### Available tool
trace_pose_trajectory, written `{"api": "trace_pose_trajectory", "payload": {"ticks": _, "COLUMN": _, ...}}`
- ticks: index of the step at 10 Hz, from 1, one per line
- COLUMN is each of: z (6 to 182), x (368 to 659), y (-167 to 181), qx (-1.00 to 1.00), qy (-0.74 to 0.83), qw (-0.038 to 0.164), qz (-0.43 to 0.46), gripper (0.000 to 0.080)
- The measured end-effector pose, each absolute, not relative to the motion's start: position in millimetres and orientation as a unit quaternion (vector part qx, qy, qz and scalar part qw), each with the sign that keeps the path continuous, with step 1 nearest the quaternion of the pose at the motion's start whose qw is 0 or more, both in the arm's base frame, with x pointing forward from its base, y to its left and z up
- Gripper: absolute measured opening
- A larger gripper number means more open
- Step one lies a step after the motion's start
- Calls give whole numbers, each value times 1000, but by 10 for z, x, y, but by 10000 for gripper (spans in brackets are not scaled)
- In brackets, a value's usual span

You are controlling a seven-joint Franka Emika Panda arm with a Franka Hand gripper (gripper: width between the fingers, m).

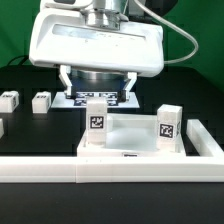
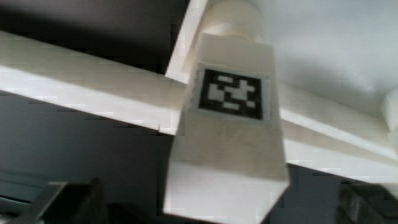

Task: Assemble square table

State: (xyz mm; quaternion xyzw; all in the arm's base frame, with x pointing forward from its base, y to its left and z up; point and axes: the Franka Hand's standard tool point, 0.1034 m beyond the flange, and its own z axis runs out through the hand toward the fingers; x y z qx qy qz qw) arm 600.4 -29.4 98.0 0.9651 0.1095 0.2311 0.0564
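Gripper (image 1: 99,89) hovers by the square table slab (image 1: 135,138).
Fingers (image 1: 67,80) spread, gripping nothing; a tagged leg (image 1: 97,118) stands upright on the slab.

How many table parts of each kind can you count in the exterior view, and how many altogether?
Upright leg blocks: 2
Loose leg blocks: 3
Square slab: 1
Total: 6

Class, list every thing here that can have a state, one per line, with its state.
White plastic square slab: lying flat, two legs on it.
White tagged leg, exterior view's left: upright on slab.
White tagged leg, exterior view's right: upright on slab.
Three short white leg blocks: loose, away from the slab.
Gripper: open, holding nothing.
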Motion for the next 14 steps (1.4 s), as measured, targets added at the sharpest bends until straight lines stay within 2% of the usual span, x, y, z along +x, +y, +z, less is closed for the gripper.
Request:
{"api": "trace_pose_trajectory", "payload": {"ticks": 1, "z": 938, "x": 5992, "y": -314, "qx": 967, "qy": 108, "qw": 55, "qz": 223, "gripper": 649}}
{"api": "trace_pose_trajectory", "payload": {"ticks": 2, "z": 894, "x": 5990, "y": -282, "qx": 976, "qy": 106, "qw": 41, "qz": 186, "gripper": 649}}
{"api": "trace_pose_trajectory", "payload": {"ticks": 5, "z": 890, "x": 6066, "y": -204, "qx": 992, "qy": 86, "qw": 10, "qz": 91, "gripper": 649}}
{"api": "trace_pose_trajectory", "payload": {"ticks": 7, "z": 886, "x": 6083, "y": -184, "qx": 996, "qy": 86, "qw": -1, "qz": 40, "gripper": 649}}
{"api": "trace_pose_trajectory", "payload": {"ticks": 14, "z": 811, "x": 6033, "y": -301, "qx": 997, "qy": 72, "qw": 1, "qz": 33, "gripper": 649}}
